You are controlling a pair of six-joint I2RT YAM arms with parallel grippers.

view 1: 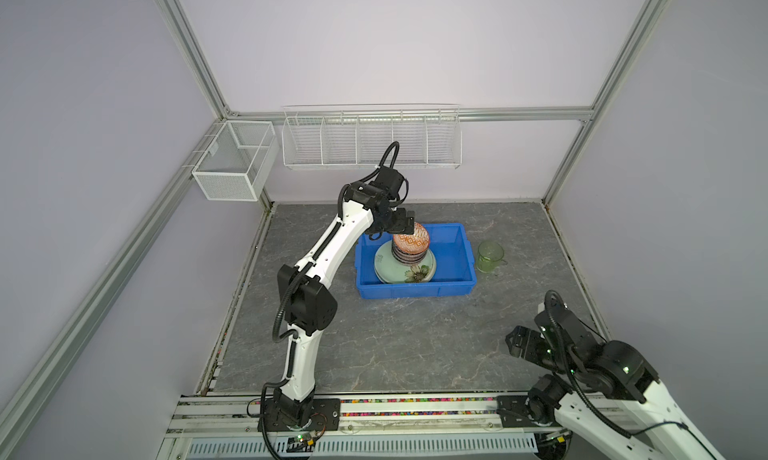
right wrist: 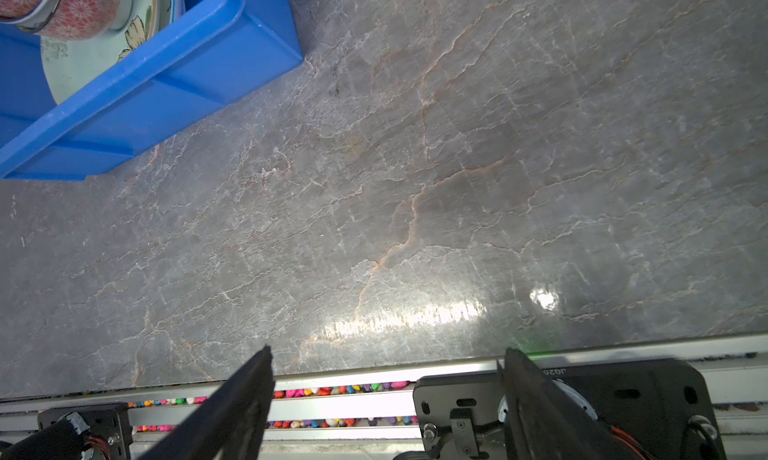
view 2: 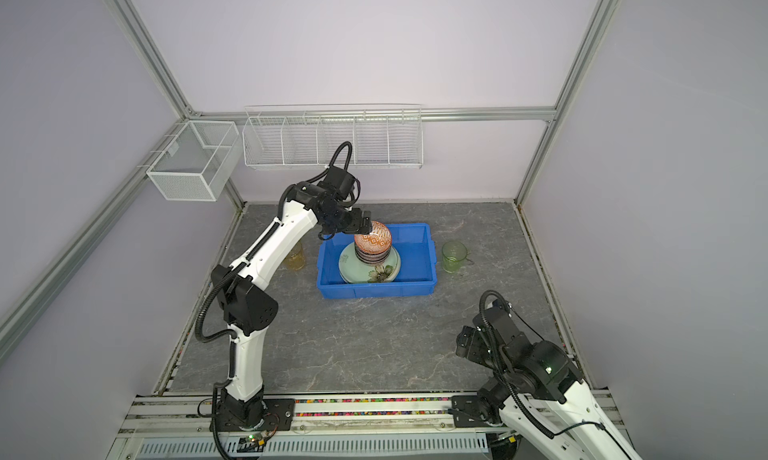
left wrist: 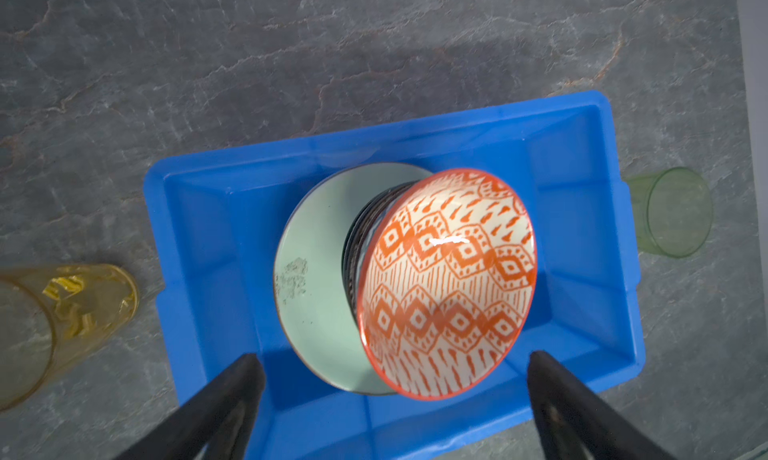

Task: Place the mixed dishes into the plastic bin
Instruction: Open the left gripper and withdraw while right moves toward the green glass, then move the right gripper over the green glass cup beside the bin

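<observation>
The blue plastic bin [view 1: 453, 279] [view 2: 415, 288] [left wrist: 199, 238] [right wrist: 166, 84] holds a pale green flower plate [view 1: 419, 274] [view 2: 382, 274] [left wrist: 316, 271]. On the plate stands a stack of bowls, topped by an orange patterned bowl [view 1: 410, 242] [view 2: 372, 238] [left wrist: 449, 279]. My left gripper [view 1: 405, 225] [view 2: 365, 225] [left wrist: 392, 356] hovers open over the stack's far-left side and grips nothing. A green glass cup [view 1: 490, 256] [view 2: 454, 256] [left wrist: 673, 213] stands right of the bin. An amber cup [view 2: 296, 257] [left wrist: 70, 312] stands left of it. My right gripper [view 1: 515, 341] [view 2: 463, 341] [right wrist: 388, 349] is open and empty at front right.
A white wire rack [view 1: 372, 140] hangs on the back wall and a mesh basket [view 1: 232, 159] on the left wall. An aluminium rail [view 1: 415, 404] runs along the table's front edge. In a top view the left arm hides the amber cup.
</observation>
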